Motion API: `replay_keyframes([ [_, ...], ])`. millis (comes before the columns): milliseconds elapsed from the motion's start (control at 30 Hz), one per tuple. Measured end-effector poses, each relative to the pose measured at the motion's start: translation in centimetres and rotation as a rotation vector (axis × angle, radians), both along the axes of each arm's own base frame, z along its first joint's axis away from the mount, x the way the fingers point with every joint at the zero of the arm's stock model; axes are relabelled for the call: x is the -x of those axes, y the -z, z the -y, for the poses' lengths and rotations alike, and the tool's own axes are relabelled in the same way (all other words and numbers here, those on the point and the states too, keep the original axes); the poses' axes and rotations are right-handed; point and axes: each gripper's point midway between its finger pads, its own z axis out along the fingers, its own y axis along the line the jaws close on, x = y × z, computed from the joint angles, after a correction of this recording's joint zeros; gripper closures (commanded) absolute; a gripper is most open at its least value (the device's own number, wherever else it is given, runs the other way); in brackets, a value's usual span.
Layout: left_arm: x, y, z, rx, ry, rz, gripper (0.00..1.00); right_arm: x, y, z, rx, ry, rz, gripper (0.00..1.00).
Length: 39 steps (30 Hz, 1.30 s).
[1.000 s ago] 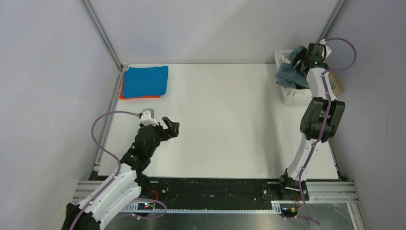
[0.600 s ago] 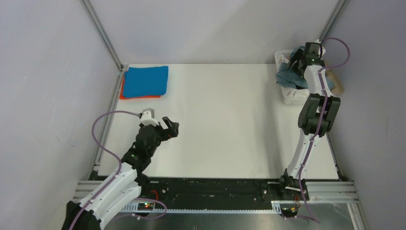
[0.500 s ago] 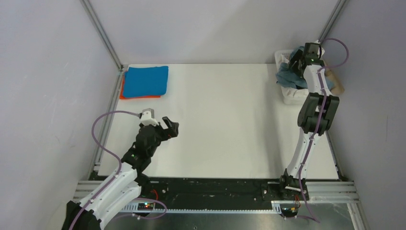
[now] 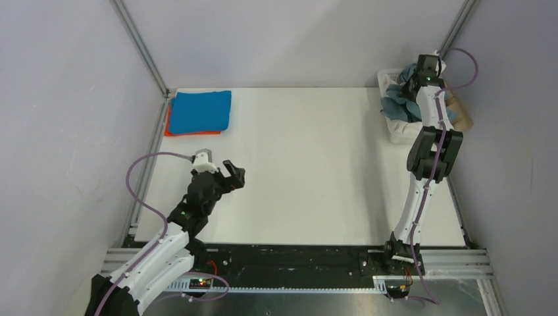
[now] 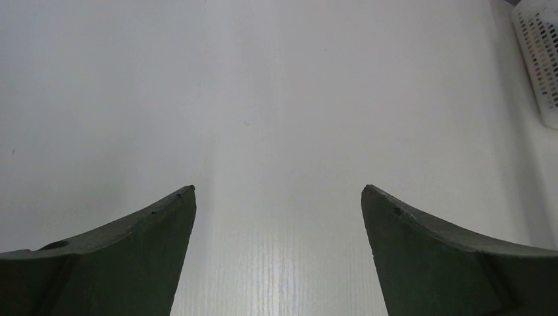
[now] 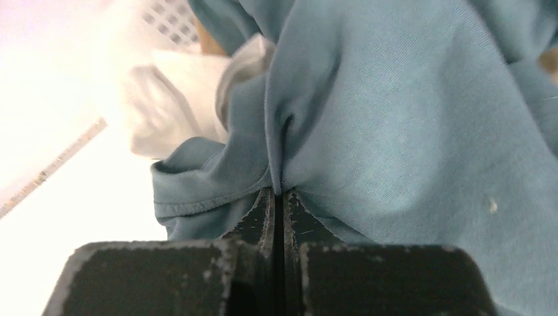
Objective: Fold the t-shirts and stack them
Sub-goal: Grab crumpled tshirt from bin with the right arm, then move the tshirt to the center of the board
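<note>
Softly creased, fine-knit grey-blue t-shirt (image 6: pixel 408 131)

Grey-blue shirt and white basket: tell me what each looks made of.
The grey-blue shirt looks like soft, matte knit cloth, likely cotton jersey: a fine weave shows, and it puckers into folds where the right gripper pinches it. The white basket seems to be rigid moulded plastic, smooth and slightly glossy, with regular rows of small slots through its wall.
</note>
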Motion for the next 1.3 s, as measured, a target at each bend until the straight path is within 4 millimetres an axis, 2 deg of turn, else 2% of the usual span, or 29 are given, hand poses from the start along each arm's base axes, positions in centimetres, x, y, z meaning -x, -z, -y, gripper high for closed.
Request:
replay_keyframes([
  [100,0.0,0.0,0.0,0.001,0.000,0.000,0.00,-0.3,-3.1,0.3,0.039,0.000,0.060,1.00],
  [200,0.0,0.0,0.0,0.001,0.000,0.000,0.00,-0.2,-7.5,0.0,0.082,-0.019,0.139,1.00],
  [300,0.0,-0.1,0.0,0.003,-0.001,0.001,0.00,0.3,-13.2,-1.0,0.131,-0.052,0.247,1.00],
  [400,-0.1,-0.3,0.1,0.007,-0.001,0.005,0.00,1.2,-19.6,-3.4,0.171,-0.114,0.375,1.00],
  [500,-0.1,-0.8,0.1,0.020,-0.003,0.018,0.00,2.7,-26.7,-7.8,0.199,-0.210,0.524,1.00],
  [567,0.0,-1.2,0.1,0.034,-0.005,0.028,0.00,4.5,-31.5,-12.4,0.194,-0.306,0.631,1.00],
  [633,0.1,-1.6,0.1,0.048,-0.008,0.040,0.00,6.4,-34.4,-16.1,0.177,-0.392,0.699,1.00],
  [767,0.6,-2.6,-0.1,0.080,-0.014,0.063,0.00,12.4,-39.8,-23.9,0.124,-0.592,0.830,1.00],
  [900,1.2,-3.4,-0.3,0.109,-0.021,0.073,0.00,19.1,-43.6,-30.0,0.065,-0.789,0.935,1.00],
  [1033,1.6,-4.2,-0.4,0.137,-0.025,0.083,0.00,24.5,-45.1,-34.8,0.041,-0.954,0.994,1.00],
  [1100,1.9,-4.1,-0.4,0.149,-0.024,0.074,0.00,26.6,-44.7,-36.8,0.037,-1.015,0.995,1.00],
  [1167,2.3,-4.1,-0.3,0.165,-0.019,0.064,0.00,27.5,-43.8,-37.8,0.038,-1.037,0.976,1.00],
  [1267,2.8,-4.0,-0.2,0.181,-0.011,0.054,0.00,27.1,-40.4,-37.8,0.058,-1.005,0.896,1.00],
  [1300,3.1,-4.0,-0.2,0.188,-0.010,0.053,0.00,26.6,-38.3,-37.4,0.072,-0.982,0.854,1.00],
])
